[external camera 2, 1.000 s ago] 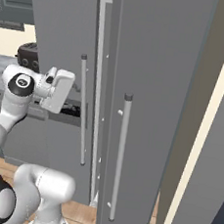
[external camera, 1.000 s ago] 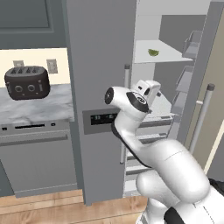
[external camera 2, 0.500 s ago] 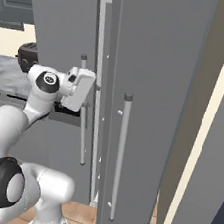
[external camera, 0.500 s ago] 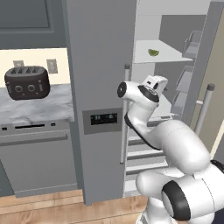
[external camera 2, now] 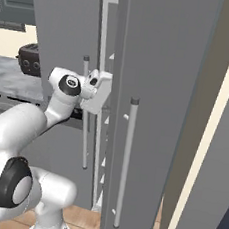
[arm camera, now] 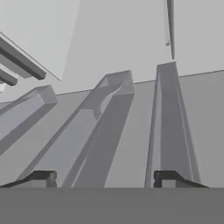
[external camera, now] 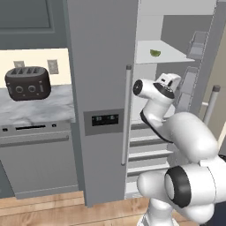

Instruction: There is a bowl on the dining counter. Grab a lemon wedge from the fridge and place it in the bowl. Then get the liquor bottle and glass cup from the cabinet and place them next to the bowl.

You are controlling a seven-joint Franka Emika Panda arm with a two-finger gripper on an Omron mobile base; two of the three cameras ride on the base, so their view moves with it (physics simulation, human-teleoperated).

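Reaching into the tall grey double-door fridge [external camera: 99, 88], spread empty two-finger gripper [arm camera: 105, 178] facing grey door-bin rails, small yellow-green lemon wedge [external camera: 155, 53] on the white shelf [external camera: 170, 56] above, black toaster [external camera: 27, 83] left.

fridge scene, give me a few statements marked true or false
1. The fridge has its right door open. True.
2. The lemon wedge lies on the fridge floor. False: it lies on an upper shelf.
3. The gripper holds the wedge. False: its fingers stand apart with nothing between them.
4. A dark toaster stands on the worktop left of the fridge. True.
5. The fridge's left door is open. False: it is shut.
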